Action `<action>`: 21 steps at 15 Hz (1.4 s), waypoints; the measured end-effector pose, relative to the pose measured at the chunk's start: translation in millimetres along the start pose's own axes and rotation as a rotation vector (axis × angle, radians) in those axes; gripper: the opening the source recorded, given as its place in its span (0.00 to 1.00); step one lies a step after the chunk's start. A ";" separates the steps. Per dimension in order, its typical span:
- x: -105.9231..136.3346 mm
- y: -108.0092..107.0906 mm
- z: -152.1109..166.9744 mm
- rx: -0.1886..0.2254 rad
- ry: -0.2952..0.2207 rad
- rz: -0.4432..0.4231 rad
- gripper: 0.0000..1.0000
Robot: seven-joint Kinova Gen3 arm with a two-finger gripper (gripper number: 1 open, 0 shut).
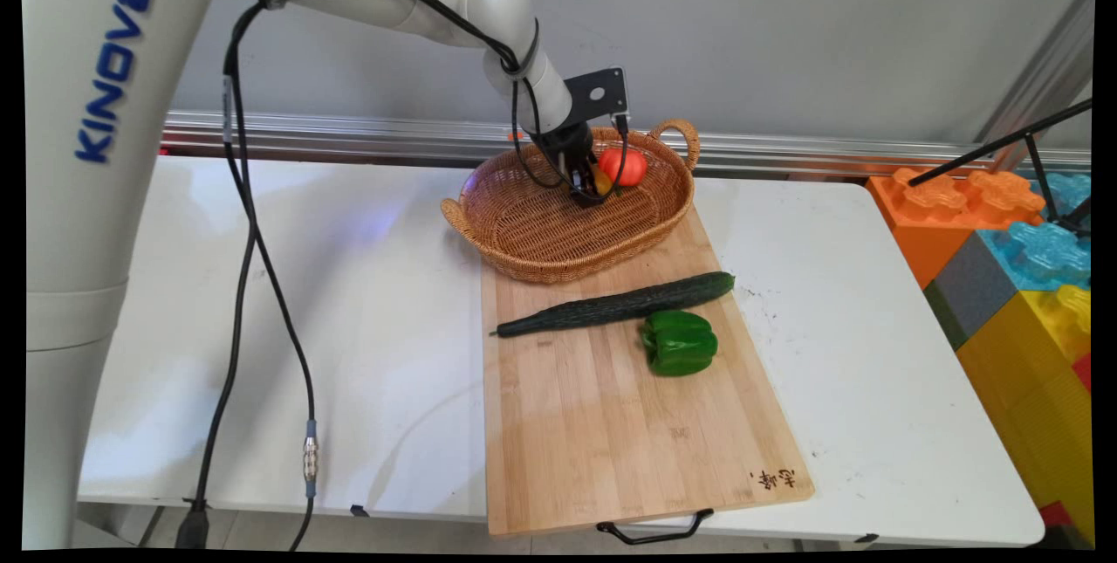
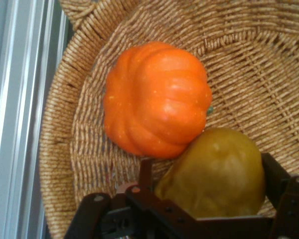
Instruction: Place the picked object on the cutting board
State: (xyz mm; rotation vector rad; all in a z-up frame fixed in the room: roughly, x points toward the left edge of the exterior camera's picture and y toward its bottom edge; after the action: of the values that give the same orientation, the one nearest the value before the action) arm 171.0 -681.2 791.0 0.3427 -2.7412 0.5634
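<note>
Gripper (image 2: 214, 199) down inside basket (image 1: 524, 240), fingers closed around yellow fruit (image 2: 214, 174) that touches orange pumpkin (image 2: 157, 97) just beyond it; cucumber (image 1: 615, 305) and pepper (image 1: 681, 342) lie well apart on board (image 1: 611, 432).

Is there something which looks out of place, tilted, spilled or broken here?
Nothing stands out. The wicker basket sits level, partly on the cutting board, holding an orange pumpkin and a yellow-brown fruit between the gripper fingers. Cucumber and green pepper lie intact.
</note>
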 end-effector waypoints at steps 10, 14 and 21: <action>0.6 36.3 -65.8 0.054 0.034 -0.060 0.00; 14.9 68.2 -106.8 0.028 0.064 -0.074 0.00; 32.3 151.2 -172.7 -0.127 0.072 -0.061 0.00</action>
State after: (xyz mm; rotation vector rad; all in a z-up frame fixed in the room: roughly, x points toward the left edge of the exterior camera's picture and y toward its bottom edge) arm 142.0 -479.5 901.5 0.3667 -2.6716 0.3759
